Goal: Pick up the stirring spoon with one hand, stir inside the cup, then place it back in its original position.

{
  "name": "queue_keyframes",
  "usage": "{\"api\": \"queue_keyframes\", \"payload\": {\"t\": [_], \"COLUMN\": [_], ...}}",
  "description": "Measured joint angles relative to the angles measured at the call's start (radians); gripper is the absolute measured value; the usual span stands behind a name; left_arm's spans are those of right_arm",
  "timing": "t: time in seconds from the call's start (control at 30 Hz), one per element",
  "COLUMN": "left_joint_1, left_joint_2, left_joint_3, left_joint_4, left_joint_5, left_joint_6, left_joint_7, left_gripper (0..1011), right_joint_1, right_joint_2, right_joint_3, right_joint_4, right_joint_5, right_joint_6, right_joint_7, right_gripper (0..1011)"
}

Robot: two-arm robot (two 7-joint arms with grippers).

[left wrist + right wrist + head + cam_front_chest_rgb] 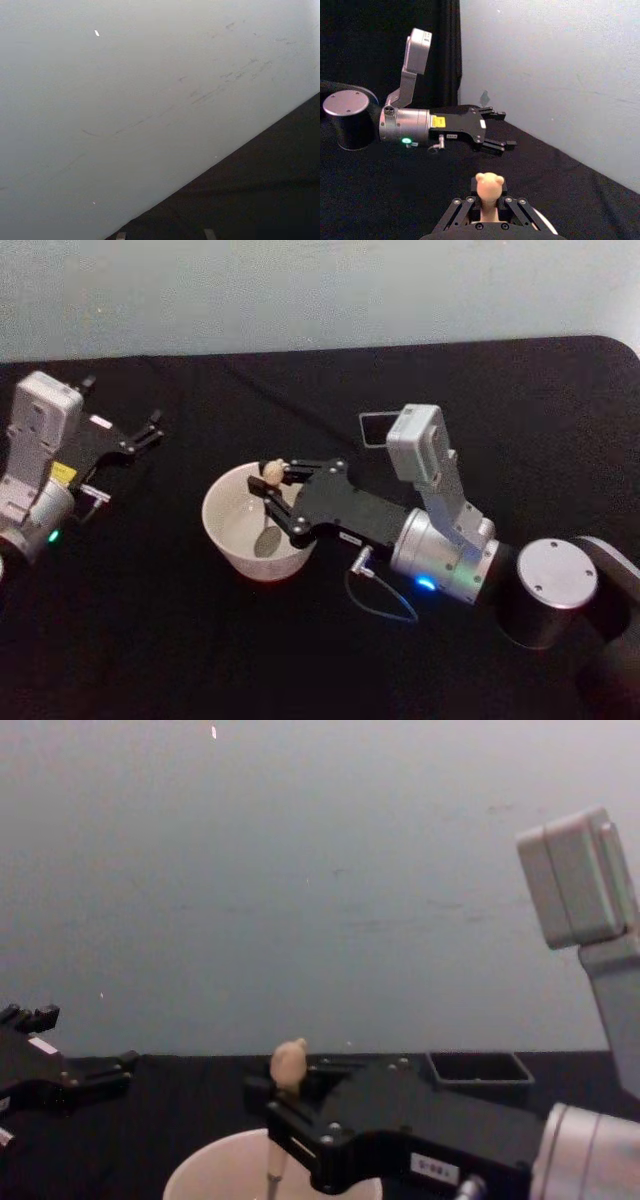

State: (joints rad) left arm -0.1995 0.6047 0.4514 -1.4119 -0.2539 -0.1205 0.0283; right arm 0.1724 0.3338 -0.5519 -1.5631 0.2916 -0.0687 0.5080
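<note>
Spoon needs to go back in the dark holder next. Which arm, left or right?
Right. The right gripper is shut on the stirring spoon in the cup, with the holder close behind it. The left gripper lies open off to the cup's far side.

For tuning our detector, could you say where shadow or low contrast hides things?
Head view: the stirring spoon, in the right gripper, blends into its shadow inside the cup; the dark holder barely separates from black cloth. Right wrist view: the spoon's handle stands out; left gripper idle beyond.
</note>
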Motion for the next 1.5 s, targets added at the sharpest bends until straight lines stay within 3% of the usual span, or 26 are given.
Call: {"api": "queue_keyframes", "payload": {"t": [0.37, 0.7, 1.23, 1.5], "left_joint_1": [0.0, 0.0, 0.0, 0.0], "left_joint_2": [0.0, 0.0, 0.0, 0.0], "left_joint_3": [0.0, 0.0, 0.0, 0.0], "left_joint_4": [0.0, 0.0, 0.0, 0.0], "left_joint_5": [0.0, 0.0, 0.0, 0.0], "left_joint_6": [0.0, 0.0, 0.0, 0.0], "left_joint_7": [0.0, 0.0, 0.0, 0.0], "left_gripper": [1001, 1001, 1001, 1001], "right_joint_1": [0.037, 0.065, 0.066, 0.055], "right_joint_2": [-0.041, -0.067, -0.07, -0.063], "right_joint_3": [-0.017, -0.003, 0.019, 0.033], "right_joint_4": [0.046, 0.093, 0.099, 0.061], "right_joint_5": [-0.007, -0.021, -0.029, -0.019], "right_joint_6": [-0.009, -0.017, -0.017, -0.024], "right_joint_7": [-0.01, -0.038, -0.05, -0.046], "right_gripper": [173, 173, 173, 173]}}
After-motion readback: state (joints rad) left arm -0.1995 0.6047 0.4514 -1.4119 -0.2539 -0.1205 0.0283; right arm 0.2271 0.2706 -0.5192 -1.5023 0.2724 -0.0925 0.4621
